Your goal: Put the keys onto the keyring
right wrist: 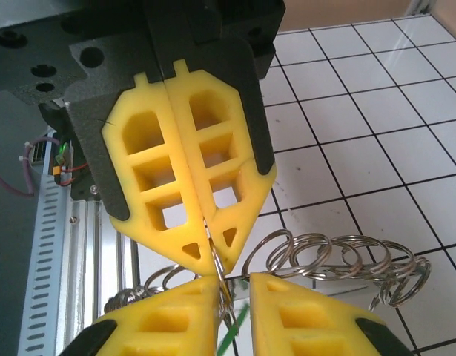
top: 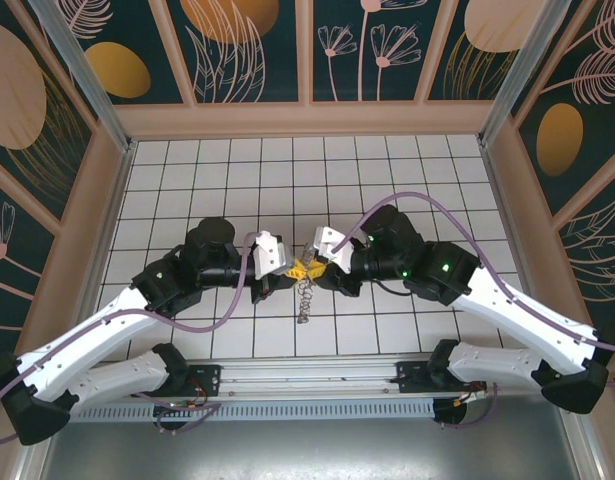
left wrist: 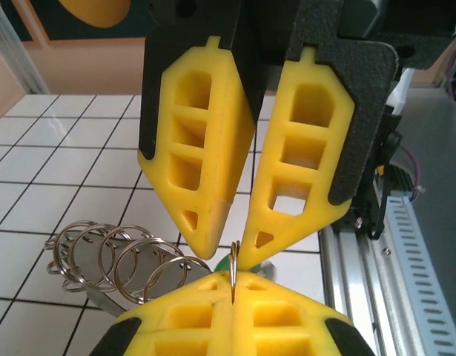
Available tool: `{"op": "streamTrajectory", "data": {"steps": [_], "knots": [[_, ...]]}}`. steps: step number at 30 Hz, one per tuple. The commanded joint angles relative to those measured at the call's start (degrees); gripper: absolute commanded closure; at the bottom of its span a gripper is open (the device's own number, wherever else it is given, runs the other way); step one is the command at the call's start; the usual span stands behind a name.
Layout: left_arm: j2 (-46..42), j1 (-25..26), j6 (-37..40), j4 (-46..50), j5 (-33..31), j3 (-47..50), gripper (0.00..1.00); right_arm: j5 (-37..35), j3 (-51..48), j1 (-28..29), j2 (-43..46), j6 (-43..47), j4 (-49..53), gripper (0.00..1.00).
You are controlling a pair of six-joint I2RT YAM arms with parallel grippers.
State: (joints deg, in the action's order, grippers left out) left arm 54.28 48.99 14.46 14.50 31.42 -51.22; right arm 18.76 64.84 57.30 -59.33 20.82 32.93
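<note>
My left gripper (left wrist: 233, 285) is shut on the edge of a silver split ring, the keyring (left wrist: 233, 267), which stands upright between its yellow pads. My right gripper (right wrist: 233, 285) faces it tip to tip with its jaws a little apart. The ring (right wrist: 222, 276) runs down into that gap against one finger. A small green piece (left wrist: 225, 261), seemingly the keys, shows just behind the ring and as a green streak (right wrist: 236, 337) below it. A string of linked silver rings (left wrist: 116, 259) trails off to the side. From above, both grippers meet mid-table (top: 305, 270) and the rings (top: 303, 297) dangle beneath.
The white tiled floor (top: 287, 180) stretches behind the grippers to the back wall (top: 307, 118). An aluminium rail (top: 307, 385) runs along the near edge, close beside the fingers in the wrist views. Purple cables loop over both arms.
</note>
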Motion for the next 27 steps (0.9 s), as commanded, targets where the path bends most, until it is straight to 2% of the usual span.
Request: {"op": "streamTrajectory", "data": {"steps": [1, 20, 23, 27], "knots": [[-1.75, 0.25, -3.94, -10.63, 3.88, 1.73, 1.00, 1.67, -1.89, 0.98, 2.15, -0.23, -5.29, 0.82], [-6.89, 0.22, -13.71, -28.97, 13.32, 8.10, 1.00, 6.99, -7.78, 1.48, 8.73, 1.07, -13.48, 0.82], [-7.30, 0.22, -14.93, -31.50, 13.94, 8.83, 1.00, 6.82, -8.27, 1.52, 9.51, 1.02, -14.28, 0.85], [-7.06, 0.16, -15.93, -32.77, 14.40, 9.08, 1.00, 5.78, -8.68, 1.50, 10.28, 1.33, -15.20, 1.00]]}}
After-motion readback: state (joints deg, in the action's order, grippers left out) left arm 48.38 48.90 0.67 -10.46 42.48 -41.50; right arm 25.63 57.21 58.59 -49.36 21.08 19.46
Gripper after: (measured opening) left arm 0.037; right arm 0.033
